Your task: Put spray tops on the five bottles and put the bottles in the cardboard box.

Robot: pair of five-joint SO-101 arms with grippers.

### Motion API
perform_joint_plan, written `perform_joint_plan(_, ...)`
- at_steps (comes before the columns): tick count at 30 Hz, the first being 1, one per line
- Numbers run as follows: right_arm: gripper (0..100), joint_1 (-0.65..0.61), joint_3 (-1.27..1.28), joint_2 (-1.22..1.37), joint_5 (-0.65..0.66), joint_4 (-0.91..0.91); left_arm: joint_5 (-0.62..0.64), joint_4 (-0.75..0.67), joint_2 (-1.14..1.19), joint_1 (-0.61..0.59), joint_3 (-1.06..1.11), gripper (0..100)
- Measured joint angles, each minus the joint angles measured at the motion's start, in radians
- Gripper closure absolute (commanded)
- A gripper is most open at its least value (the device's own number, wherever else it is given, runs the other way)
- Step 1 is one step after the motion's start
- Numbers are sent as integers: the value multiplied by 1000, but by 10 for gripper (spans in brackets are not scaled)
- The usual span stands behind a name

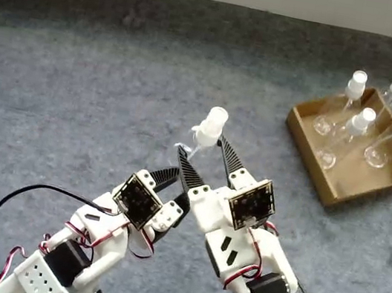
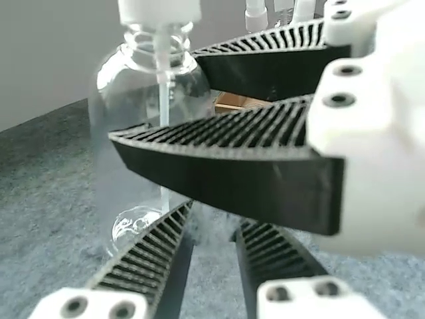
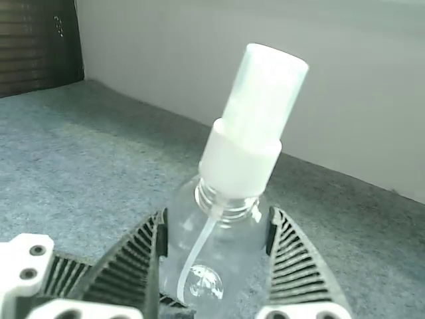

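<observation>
While right end effector [image 3: 216, 219] grips bottle [image 3: 212, 266], spray top [image 3: 255, 113] tilts.

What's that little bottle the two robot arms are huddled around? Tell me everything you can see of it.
The bottle is small, clear and empty, glass or plastic, with round shoulders and a threaded neck. A white spray top under a cloudy cap sits tilted on the neck, threads showing below it, its thin tube hanging inside. The bottle is held upright above grey carpet, with the right hand gripping its sides.
</observation>
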Motion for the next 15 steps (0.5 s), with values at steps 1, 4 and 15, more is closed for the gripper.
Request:
perform_joint_plan(1, 957, 0, 0, 0, 0, 0, 0, 0, 0, 5, 0, 955)
perform_joint_plan(4, 957, 0, 0, 0, 0, 0, 0, 25, 0, 11, 0, 955)
perform_joint_plan(15, 957, 0, 0, 0, 0, 0, 0, 66, 0, -44, 0, 955)
